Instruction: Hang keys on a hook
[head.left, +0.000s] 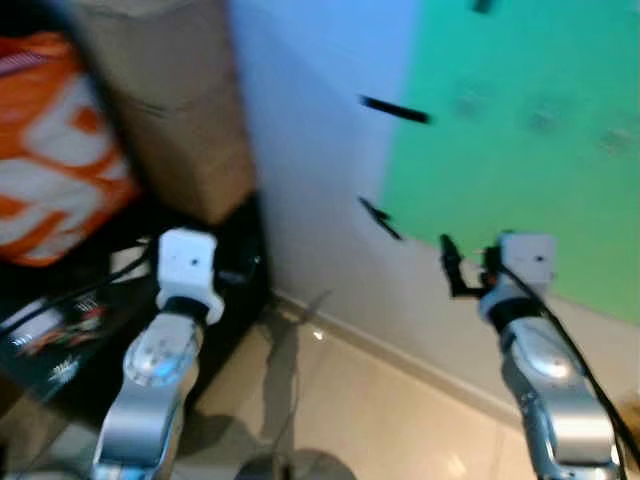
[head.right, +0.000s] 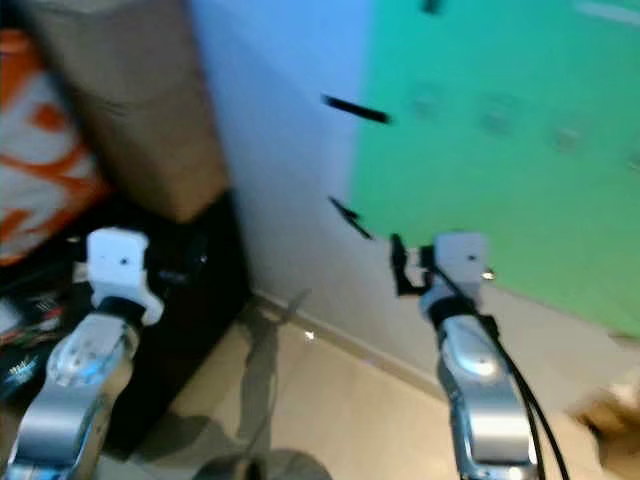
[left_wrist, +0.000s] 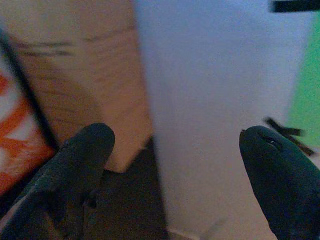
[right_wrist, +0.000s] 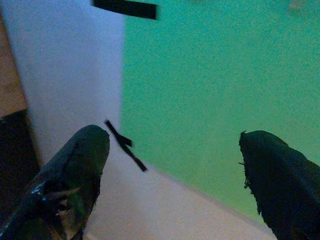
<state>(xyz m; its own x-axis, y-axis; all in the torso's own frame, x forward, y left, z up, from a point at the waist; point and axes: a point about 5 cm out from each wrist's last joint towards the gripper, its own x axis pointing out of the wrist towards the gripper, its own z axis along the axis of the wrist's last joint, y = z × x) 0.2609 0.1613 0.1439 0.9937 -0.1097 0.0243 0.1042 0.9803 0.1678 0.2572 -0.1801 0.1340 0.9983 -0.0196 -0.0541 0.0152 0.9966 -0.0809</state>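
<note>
The head views are blurred. On the white wall (head.left: 310, 150), beside a green panel (head.left: 520, 130), sit a short black bar (head.left: 395, 110) and, lower down, a slanted black piece (head.left: 380, 218); whether either is a hook I cannot tell. My right gripper (right_wrist: 175, 145) is raised toward the wall just right of the slanted piece (right_wrist: 125, 145), open with nothing between its fingers (right_wrist: 82, 155). My left gripper (left_wrist: 175, 145) is also open and holds nothing, pointing at the wall's left edge. Both silver arms (head.left: 150, 380) reach forward at about the same height.
A brown cardboard box (head.left: 170, 110) stands on a low black unit (head.left: 215, 320) left of the wall. An orange and white bag (head.left: 50, 150) lies further left. Beige floor tiles (head.left: 350, 400) run along the skirting below the arms.
</note>
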